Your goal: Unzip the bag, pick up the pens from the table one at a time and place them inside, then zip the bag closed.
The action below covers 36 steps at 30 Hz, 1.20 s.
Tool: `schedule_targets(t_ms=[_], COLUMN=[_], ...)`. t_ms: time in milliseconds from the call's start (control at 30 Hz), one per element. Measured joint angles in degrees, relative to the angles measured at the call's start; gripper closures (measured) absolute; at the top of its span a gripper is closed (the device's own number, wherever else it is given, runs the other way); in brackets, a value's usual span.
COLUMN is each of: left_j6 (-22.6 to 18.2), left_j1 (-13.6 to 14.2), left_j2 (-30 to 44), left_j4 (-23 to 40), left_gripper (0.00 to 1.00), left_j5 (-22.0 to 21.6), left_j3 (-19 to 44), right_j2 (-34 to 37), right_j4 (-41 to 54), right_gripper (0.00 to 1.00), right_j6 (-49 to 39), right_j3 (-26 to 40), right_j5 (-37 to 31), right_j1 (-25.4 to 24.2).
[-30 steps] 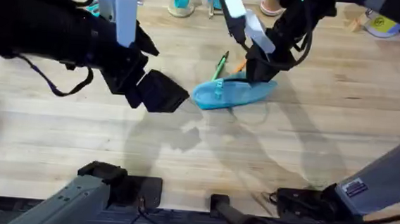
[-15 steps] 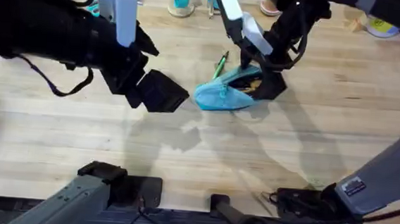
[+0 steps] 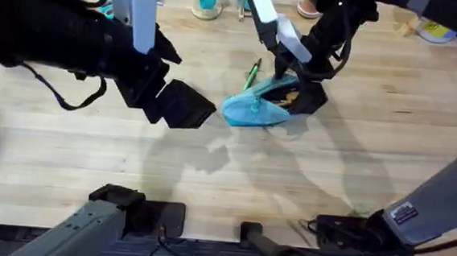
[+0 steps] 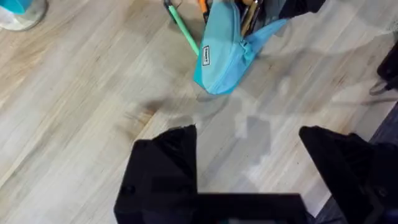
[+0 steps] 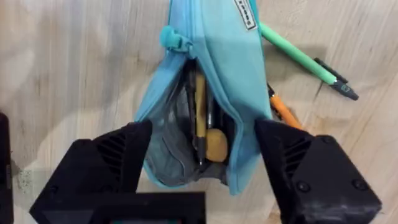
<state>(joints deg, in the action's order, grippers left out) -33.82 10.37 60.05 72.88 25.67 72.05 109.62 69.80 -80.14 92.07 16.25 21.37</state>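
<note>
Right now your bag (image 3: 256, 107) lies on the counter (image 3: 356, 145) a little past its middle, unzipped, with its mouth gaping toward the right arm. In the right wrist view the opening (image 5: 199, 118) shows a yellowish stick and a rounded tan object lying inside against the grey lining, and the zipper pull (image 5: 172, 38) sits at the far end of the slot.

Your right tool (image 5: 202, 163) hangs directly over that open end, its two black fingers spread wide on either side of the bag and gripping nothing.

The green pen (image 3: 252, 72) rests on the counter just beyond the bag, its dark tip pointing away. The orange pen (image 5: 281, 107) lies beside it, partly hidden from view by your right tool.

Your left tool (image 4: 249, 165) hovers above bare counter, well apart from the bag on its left side, fingers wide apart and empty.
</note>
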Motion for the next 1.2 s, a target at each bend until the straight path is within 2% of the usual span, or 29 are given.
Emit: schedule_targets(t_ms=[167,400,700,1000,1200], left_j6=[0.00,0.00,0.00,0.01,0.01], left_j1=[0.00,0.00,0.00,0.00,0.00], left_j2=[0.00,0.00,0.00,0.00,0.00], left_j4=[0.00,0.00,0.00,0.00,0.00], left_gripper=[0.005,0.005,0.005,0.006,0.006], left_j5=[0.00,0.00,0.00,0.00,0.00], left_j3=[0.00,0.00,0.00,0.00,0.00], right_j2=[0.02,-0.56,-6.07,-6.16,-6.16], right_j4=[0.04,0.09,0.13,-0.24,-2.98], right_gripper=[0.006,0.005,0.006,0.005,0.006], right_j6=[0.53,6.12,15.40,32.48,52.23], right_j3=[0.00,0.00,1.79,9.07,10.75], right_j5=[0.02,0.00,0.04,0.21,-0.43], right_j1=[0.00,0.09,0.11,-0.12,-3.13])
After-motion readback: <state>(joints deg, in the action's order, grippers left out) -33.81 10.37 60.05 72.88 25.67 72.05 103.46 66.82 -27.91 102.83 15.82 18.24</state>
